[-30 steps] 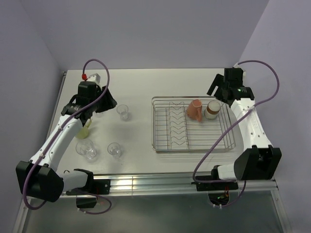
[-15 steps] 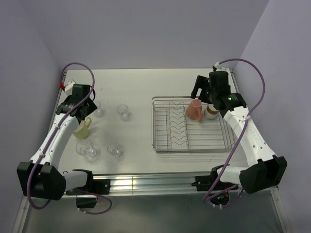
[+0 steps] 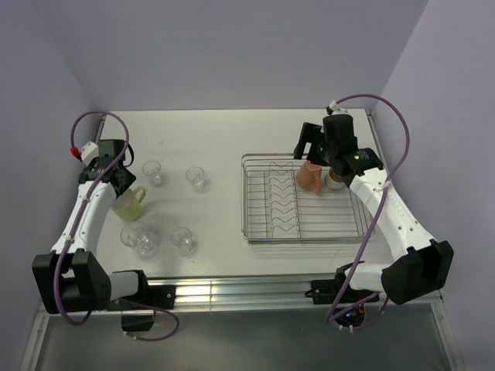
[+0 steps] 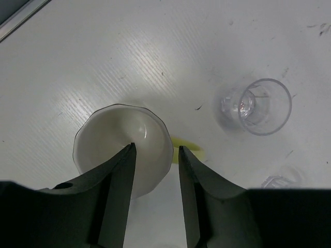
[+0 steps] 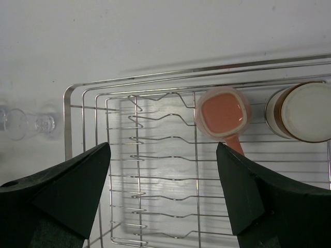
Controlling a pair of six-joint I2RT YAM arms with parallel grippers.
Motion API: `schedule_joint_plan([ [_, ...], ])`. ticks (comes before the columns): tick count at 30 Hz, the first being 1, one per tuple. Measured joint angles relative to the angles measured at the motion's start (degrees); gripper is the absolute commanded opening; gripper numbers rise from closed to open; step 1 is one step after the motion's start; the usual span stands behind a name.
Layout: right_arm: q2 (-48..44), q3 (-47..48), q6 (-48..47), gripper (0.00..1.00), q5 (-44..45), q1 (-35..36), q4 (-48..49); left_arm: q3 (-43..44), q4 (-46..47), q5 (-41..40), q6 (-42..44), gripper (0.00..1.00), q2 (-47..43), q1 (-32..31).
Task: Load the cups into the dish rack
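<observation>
The pale yellow-green mug [image 3: 128, 203] [image 4: 121, 147] stands upright at the table's left. My left gripper [image 3: 117, 187] [image 4: 156, 147] is open directly above it. One finger hangs over the mug's inside and the other outside the rim, by the handle [image 4: 189, 153]. The chrome dish rack [image 3: 244, 202] [image 5: 65, 129] holds the pink mug [image 3: 311, 175] [image 5: 222, 113] and the brown cup [image 3: 336, 180] [image 5: 302, 111] in its far right part. Above the rack's far side, my right gripper [image 3: 308, 154] [image 5: 163, 145] is wide open and empty. Several clear tumblers [image 3: 196, 178] [image 4: 261, 106] stand between mug and rack.
Two tumblers [image 3: 155, 172] sit in a far row and two [image 3: 183, 239] in a near row, close to the yellow-green mug. The zigzag dividers [image 3: 282, 202] run down the rack's left half. Walls close in the table at left, back and right.
My left arm swung left and down over the yellow-green mug while its jaws narrowed. My right arm moved left from the rack's far right corner to over the pink mug.
</observation>
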Motion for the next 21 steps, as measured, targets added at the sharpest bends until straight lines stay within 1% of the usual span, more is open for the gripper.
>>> schedule_joint_plan([
  [12, 0.1, -0.4, -0.2, 0.90, -0.1, 0.2, 0.8, -1.3, 1.7, 4.6, -2.2, 0.43, 7.3, 2.0],
  [14, 0.1, -0.4, -0.3, 0.90, -0.1, 0.2, 0.8, -1.3, 2.6, 5.3, -2.6, 0.41, 8.5, 2.3],
  [15, 0.1, -0.4, -0.3, 0.90, -0.1, 0.2, 0.8, -1.3, 3.0, 5.6, -2.7, 0.37, 9.0, 2.4],
  [17, 0.1, -0.5, -0.3, 0.90, -0.1, 0.2, 0.9, -1.4, 3.9, 6.3, -2.8, 0.33, 10.0, 2.7],
  [18, 0.1, -0.6, -0.4, 0.90, -0.1, 0.2, 0.9, -1.5, 4.3, 6.7, -2.8, 0.29, 10.4, 2.9],
  [20, 0.2, -0.7, -0.5, 0.90, -0.1, 0.2, 0.9, -1.9, 5.0, 7.6, -2.8, 0.25, 11.0, 3.3],
  [21, 0.3, -0.7, -0.5, 0.90, -0.1, 0.2, 0.9, -2.3, 5.3, 8.1, -2.8, 0.18, 11.1, 3.5],
])
